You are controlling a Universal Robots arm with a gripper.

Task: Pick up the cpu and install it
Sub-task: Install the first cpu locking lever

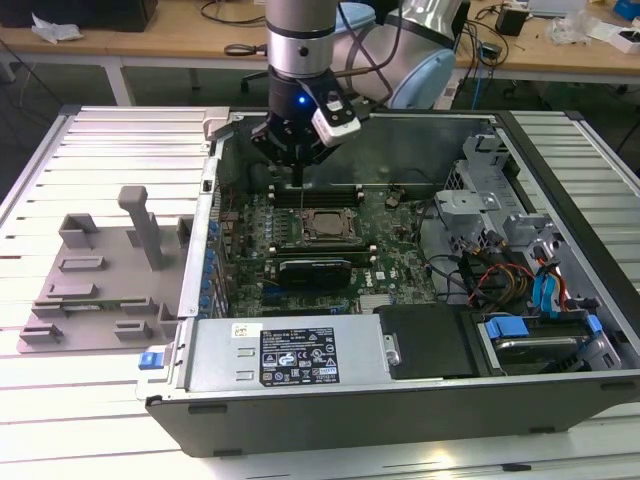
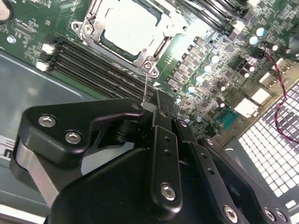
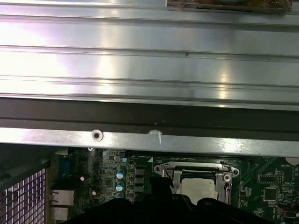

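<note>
The cpu (image 1: 322, 224) lies flat in the motherboard socket with its pale silvery top up, framed by the metal load plate. It shows in both wrist views, cpu (image 2: 128, 25) and cpu (image 3: 201, 189). My gripper (image 1: 299, 165) hangs just above the socket's far edge inside the open computer case. In the second wrist view the gripper (image 2: 150, 106) has its fingers together on a thin wire lever (image 2: 146, 84) that rises from the socket corner. Nothing else is between the fingers.
The motherboard (image 1: 400, 260) lies in an open case with a labelled power supply (image 1: 290, 350) at the front and a drive cage with cables (image 1: 540, 320) at the exterior view's right. A grey plastic tray with upright posts (image 1: 90, 290) sits outside the case at the left.
</note>
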